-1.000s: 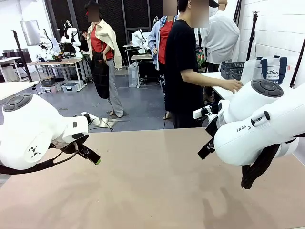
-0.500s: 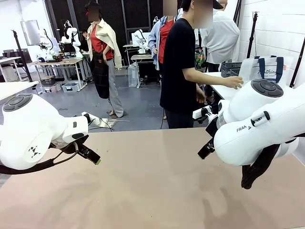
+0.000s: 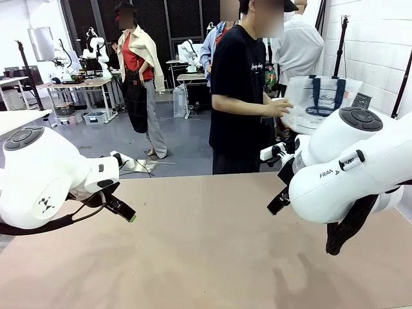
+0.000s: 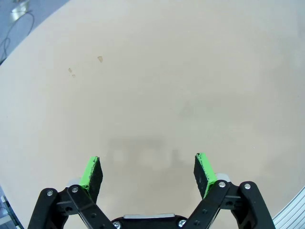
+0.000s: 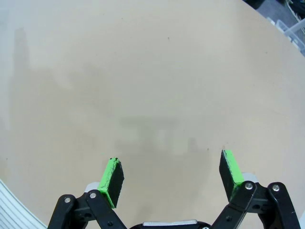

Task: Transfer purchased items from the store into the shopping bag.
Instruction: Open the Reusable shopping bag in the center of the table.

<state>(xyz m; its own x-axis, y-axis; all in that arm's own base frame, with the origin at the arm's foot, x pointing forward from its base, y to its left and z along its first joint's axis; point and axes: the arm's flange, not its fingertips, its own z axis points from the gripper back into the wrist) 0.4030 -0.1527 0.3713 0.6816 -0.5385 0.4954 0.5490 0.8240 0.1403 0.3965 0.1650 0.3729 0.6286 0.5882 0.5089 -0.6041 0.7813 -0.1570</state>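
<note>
Left hand (image 4: 147,162): released, above the bare beige surface (image 4: 157,71).
Right hand (image 5: 171,167): released, nothing held.
Change: the person (image 3: 238,96) has lifted the translucent clear plastic shopping bag with navy straps (image 3: 320,103), far beyond the right hand.
Meaning: the bag seems to be on its way; packing not yet started.

The shopping bag (image 3: 320,103) is a translucent clear plastic tote with navy blue strap handles looping down across its broad face. A darker blue marking near its middle is too small to read. It hangs in the air beside the person (image 3: 235,84) in the black T-shirt, on the side of that person's outstretched arm, with its broad face toward the front camera and its top edge slightly tilted. The person's hand (image 3: 278,107) grips it at the edge nearest the person's body, and its contents cannot be made out.
</note>
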